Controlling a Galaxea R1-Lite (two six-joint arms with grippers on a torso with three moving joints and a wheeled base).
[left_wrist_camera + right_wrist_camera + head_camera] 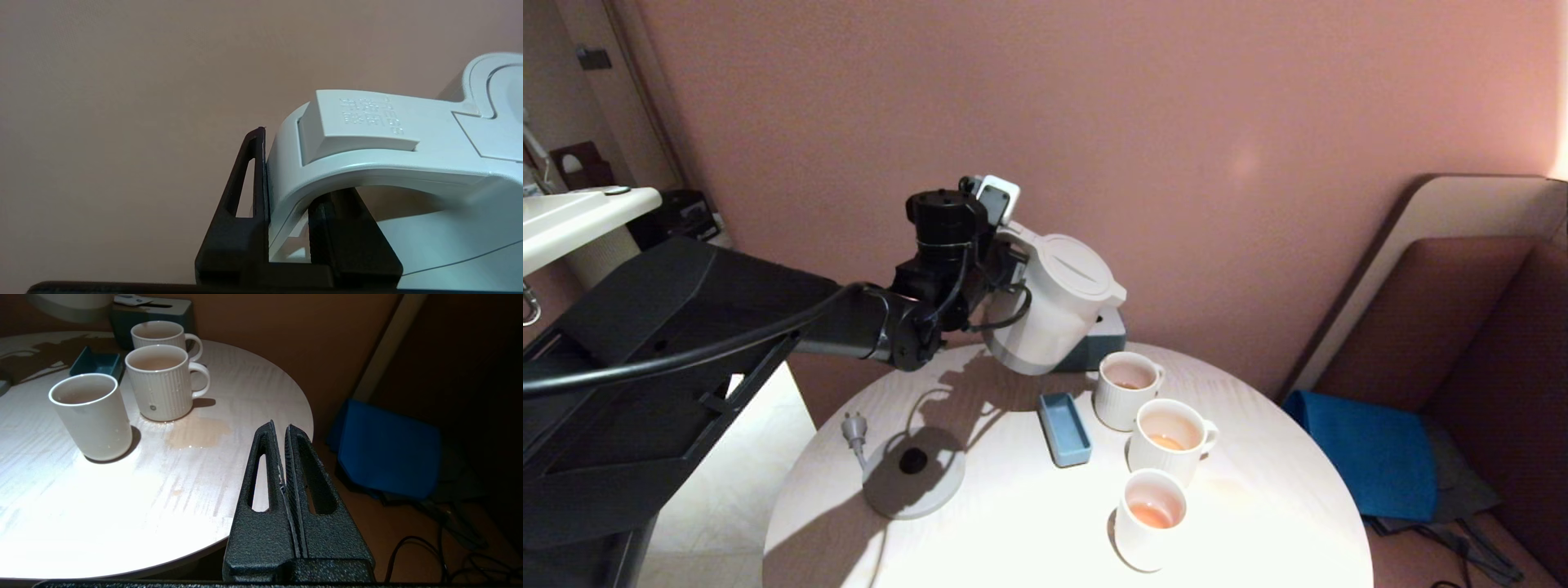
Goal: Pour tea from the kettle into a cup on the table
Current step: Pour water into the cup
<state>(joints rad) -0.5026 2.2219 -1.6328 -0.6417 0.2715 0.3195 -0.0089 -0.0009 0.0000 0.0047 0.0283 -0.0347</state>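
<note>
1. The left gripper [288, 228] is clamped on the handle of the kettle [1055, 306], holding it tilted in the air above the table [1013, 523].
2. Three cups sit below and to its right, the nearest cup [1127, 388] just beyond the spout.
3. The right gripper [282, 457], fingers pressed together and empty, hangs beside the table edge.

The left gripper [1005, 265] holds the kettle [1058, 306] by its handle, raised above the table [980, 531] at its 12 o'clock edge, tilted spout-down toward 4 o'clock; three white cups stand in a row toward 4 o'clock, nearest the spout the far cup [1125, 389]; tea [1152, 514] shows in the nearest.
</note>
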